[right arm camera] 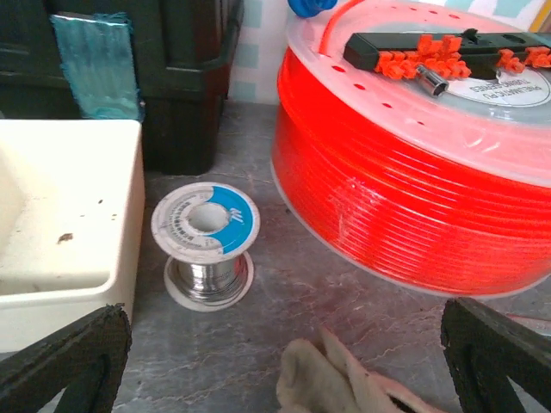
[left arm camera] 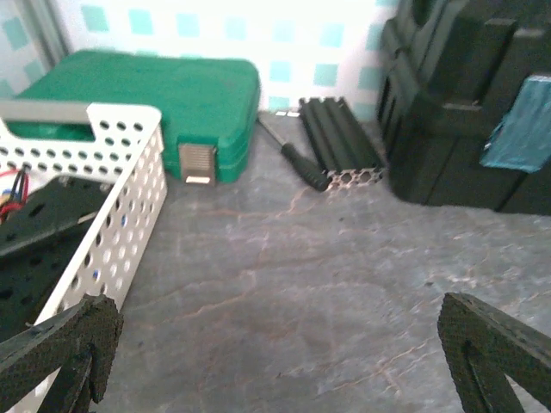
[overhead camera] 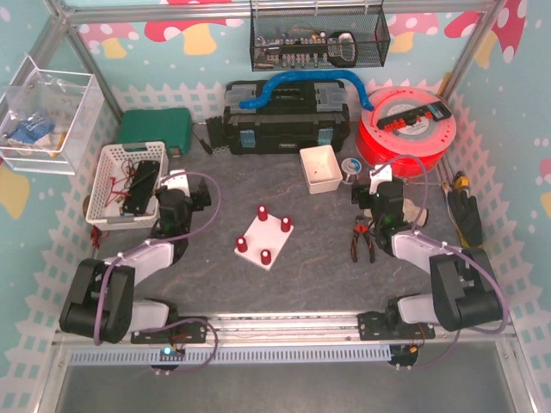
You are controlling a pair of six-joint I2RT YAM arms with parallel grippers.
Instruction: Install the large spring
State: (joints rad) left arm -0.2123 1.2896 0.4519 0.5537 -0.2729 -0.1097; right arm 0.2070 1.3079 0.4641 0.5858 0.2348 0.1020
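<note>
A white base plate [overhead camera: 265, 237] with several upright red pegs lies on the grey table at the middle. No large spring shows in any view. My left gripper [overhead camera: 175, 184] is left of the plate beside a white basket; in the left wrist view it [left arm camera: 275, 357] is wide open and empty over bare table. My right gripper [overhead camera: 384, 182] is right of the plate near the red spool; in the right wrist view it [right arm camera: 284, 357] is wide open and empty above a beige cloth [right arm camera: 344, 379].
White basket [overhead camera: 110, 181] holding black parts, green case [overhead camera: 155, 129], black toolbox [overhead camera: 284, 116], white bin [overhead camera: 321, 168], solder spool [right arm camera: 205, 241], red tubing spool [overhead camera: 409, 129], pliers [overhead camera: 362, 239] and a black aluminium profile [left arm camera: 340, 142] stand around the plate.
</note>
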